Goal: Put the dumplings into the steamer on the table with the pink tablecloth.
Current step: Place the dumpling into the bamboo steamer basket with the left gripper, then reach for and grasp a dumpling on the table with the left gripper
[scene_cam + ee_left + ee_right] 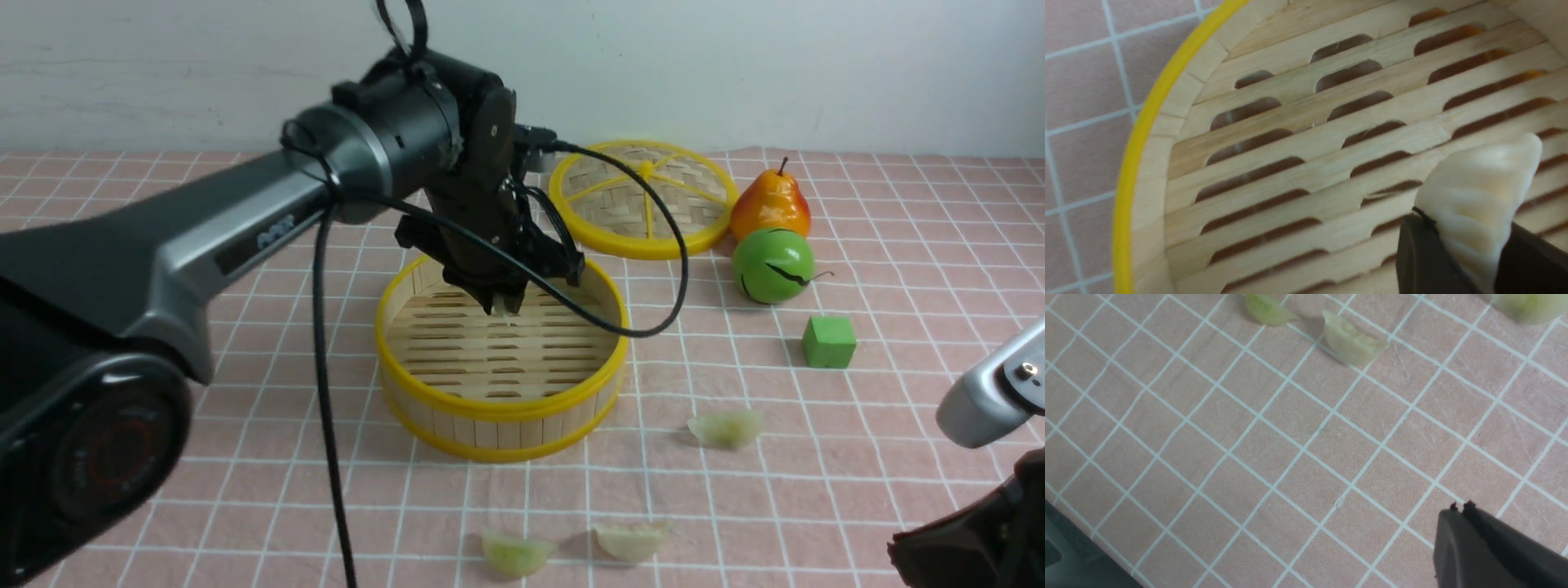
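A dumpling [1478,188] hangs in the left gripper [502,306], close over the slats of the steamer [502,406].
The left arm reaches over the steamer, wrist bent down, jaws pinched on the dumpling; lowering it onto the slats before opening should stop it bouncing. Three more dumplings [516,554] [633,539] [727,427] lie on the pink tablecloth [245,490] in front and to the right; the right gripper [1459,507] hovers closed above the cloth.

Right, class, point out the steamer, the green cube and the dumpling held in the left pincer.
steamer [498,407]: front view, near stretch of its yellow top rim.
green cube [829,341]: front view, middle of its facing side.
held dumpling [1478,196]: left wrist view, middle of its pleated body.
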Robot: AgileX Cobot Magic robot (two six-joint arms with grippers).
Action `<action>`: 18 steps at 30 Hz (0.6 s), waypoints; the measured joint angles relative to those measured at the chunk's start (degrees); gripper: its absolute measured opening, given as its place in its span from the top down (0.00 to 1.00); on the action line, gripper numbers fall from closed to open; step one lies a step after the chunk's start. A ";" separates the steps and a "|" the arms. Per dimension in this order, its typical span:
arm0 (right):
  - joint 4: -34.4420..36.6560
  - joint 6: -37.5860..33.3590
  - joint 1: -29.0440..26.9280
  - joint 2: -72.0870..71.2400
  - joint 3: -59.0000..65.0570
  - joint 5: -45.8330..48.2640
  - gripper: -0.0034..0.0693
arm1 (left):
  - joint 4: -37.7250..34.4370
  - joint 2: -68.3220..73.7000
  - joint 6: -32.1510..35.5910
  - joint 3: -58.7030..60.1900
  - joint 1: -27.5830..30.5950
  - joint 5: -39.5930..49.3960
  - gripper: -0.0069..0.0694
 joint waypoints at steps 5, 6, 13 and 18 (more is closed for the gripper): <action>0.00 0.00 0.00 0.00 0.00 1.66 0.94 | 0.00 6.25 -1.80 -4.54 0.00 0.40 0.68; 0.00 0.00 0.00 0.00 0.00 1.83 0.94 | 0.00 6.74 -2.03 -4.76 0.00 0.40 0.66; 0.00 0.00 0.00 0.00 0.00 1.99 0.93 | 0.38 6.67 -2.29 -5.21 0.00 3.29 0.42; 0.00 -0.13 0.00 0.00 0.00 1.93 0.92 | 0.79 2.03 -0.18 -7.65 0.00 11.39 0.30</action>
